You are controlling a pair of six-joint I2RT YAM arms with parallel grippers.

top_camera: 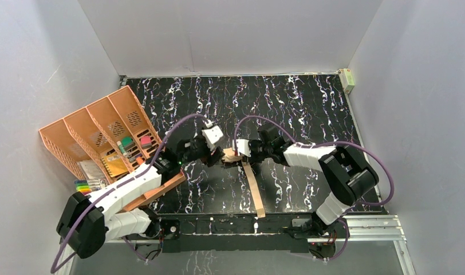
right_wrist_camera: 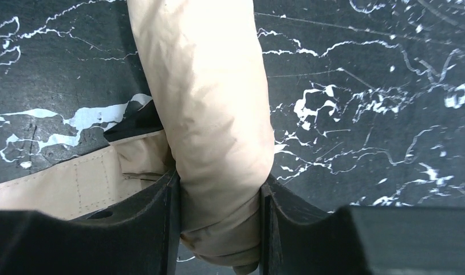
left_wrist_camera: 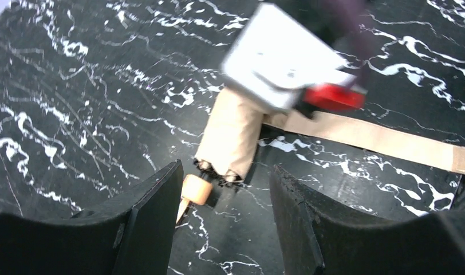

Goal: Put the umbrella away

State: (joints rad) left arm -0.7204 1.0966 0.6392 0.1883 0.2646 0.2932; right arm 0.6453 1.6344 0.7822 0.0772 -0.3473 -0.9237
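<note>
The folded tan umbrella [top_camera: 230, 155] lies mid-table between my two grippers, its tan strap [top_camera: 253, 189] trailing toward the near edge. My right gripper [top_camera: 239, 153] is shut on the umbrella's rolled canopy [right_wrist_camera: 210, 114], a finger pressing each side. In the left wrist view the canopy [left_wrist_camera: 230, 132] ends in black rib tips and a small light-tan handle [left_wrist_camera: 196, 188]. My left gripper [left_wrist_camera: 224, 195] is open, its fingers either side of the handle end, the handle close to the left finger [left_wrist_camera: 153, 212]. The strap also shows in the left wrist view [left_wrist_camera: 379, 137] and the right wrist view [right_wrist_camera: 75, 183].
An orange plastic desk organizer [top_camera: 98, 134] with stationery stands at the left edge. Its near side [top_camera: 158, 192] lies under my left arm. Coloured markers [top_camera: 84, 186] lie by the organizer. A small box [top_camera: 348, 79] sits at the far right corner.
</note>
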